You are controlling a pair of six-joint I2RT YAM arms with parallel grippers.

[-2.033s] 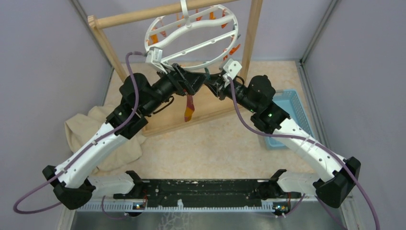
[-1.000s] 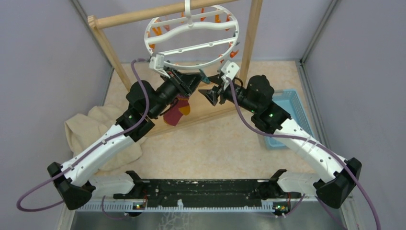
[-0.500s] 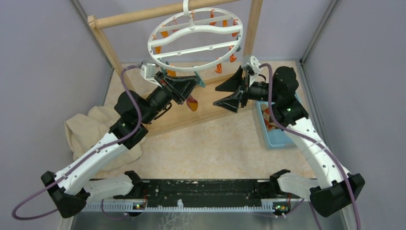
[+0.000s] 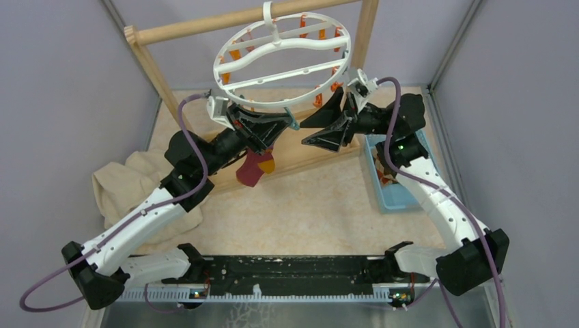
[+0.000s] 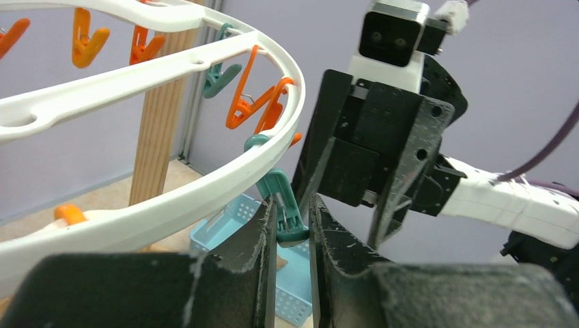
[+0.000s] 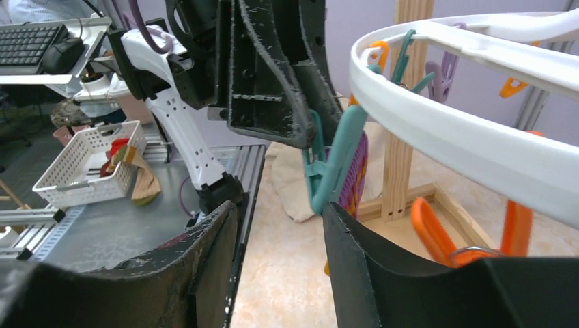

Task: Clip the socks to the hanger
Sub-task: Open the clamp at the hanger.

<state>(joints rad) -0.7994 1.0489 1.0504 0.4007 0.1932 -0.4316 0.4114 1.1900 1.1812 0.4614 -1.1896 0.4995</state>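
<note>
The white ring hanger (image 4: pixel 283 58) hangs from the wooden rod, with orange clips round its rim. My left gripper (image 4: pixel 278 127) (image 5: pixel 292 220) is shut on a teal clip (image 5: pixel 283 205) under the ring's near rim (image 5: pixel 171 198). The maroon sock (image 4: pixel 252 167) (image 6: pixel 356 179) dangles to the left of that clip, behind the left gripper; whether the clip pinches it I cannot tell. My right gripper (image 4: pixel 326 127) (image 6: pixel 280 213) stands open and empty just right of the clip (image 6: pixel 336 167), facing the left gripper. The brown sock (image 4: pixel 387 179) lies in the blue basket.
The wooden frame stand (image 4: pixel 160 75) carries the hanger; its right post (image 4: pixel 365 34) is close behind my right gripper. A beige cloth (image 4: pixel 126 181) lies at the left. The blue basket (image 4: pixel 410 195) sits at the right wall.
My right gripper drew back to the right from the left gripper, opened, then came up beside the ring. The hanger swung, and the maroon sock now hangs lower under the left gripper.
</note>
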